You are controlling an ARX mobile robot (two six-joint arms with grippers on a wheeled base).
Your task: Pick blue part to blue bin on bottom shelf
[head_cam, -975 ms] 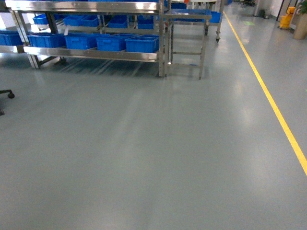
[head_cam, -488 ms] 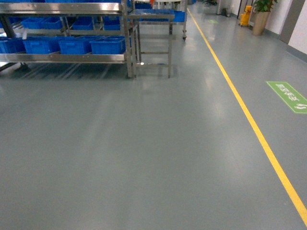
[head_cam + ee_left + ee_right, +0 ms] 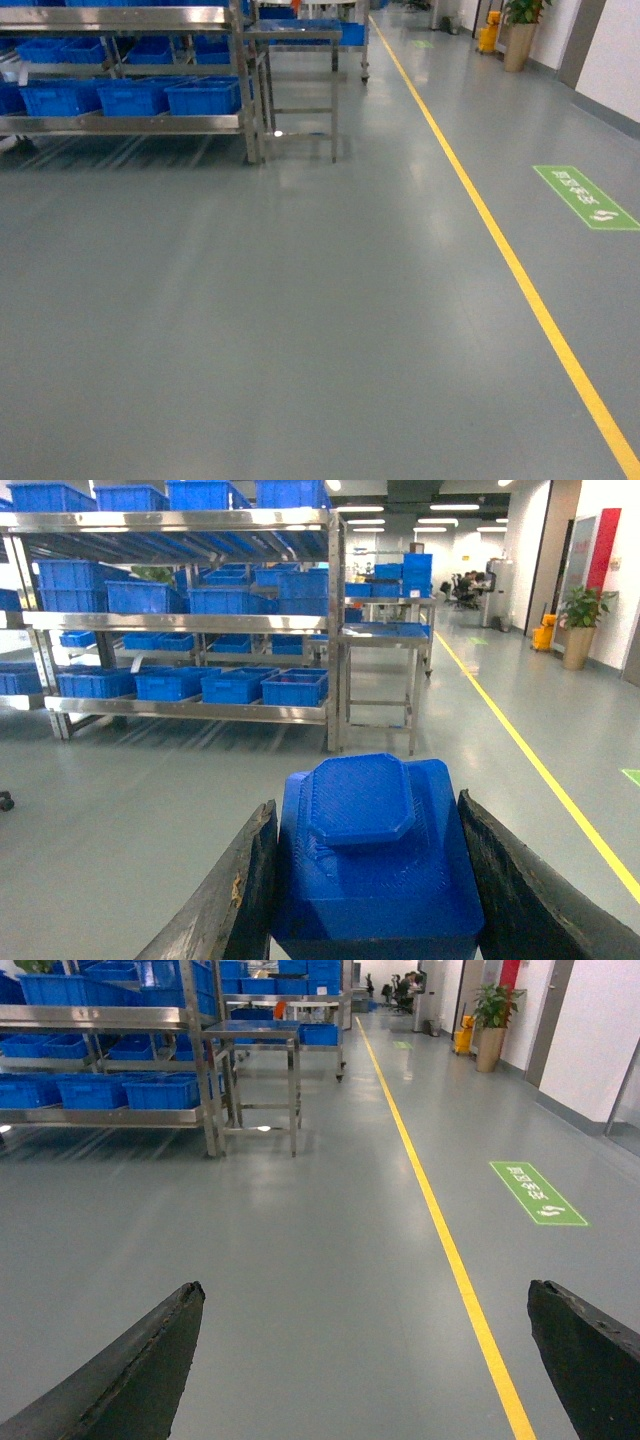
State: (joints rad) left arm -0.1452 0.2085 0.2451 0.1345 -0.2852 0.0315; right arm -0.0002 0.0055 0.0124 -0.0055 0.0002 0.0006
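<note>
On the grey warehouse floor, robot carries the blue part [image 3: 378, 860], steel shelf rack [image 3: 130, 70] off to its left.
Left gripper [image 3: 370, 880] fingers pinch the blue part between them. Right gripper [image 3: 365, 1360] fingers spread wide, holding nothing. Blue bins [image 3: 205, 97] line the bottom shelf; yellow floor line [image 3: 500, 250] runs on the right.

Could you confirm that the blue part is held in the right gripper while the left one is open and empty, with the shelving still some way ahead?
Not quite: the arms are swapped. The left wrist view shows the blue part clamped between the left gripper fingers, while the right wrist view shows the right gripper open and empty. The shelving is indeed still some way ahead.
</note>
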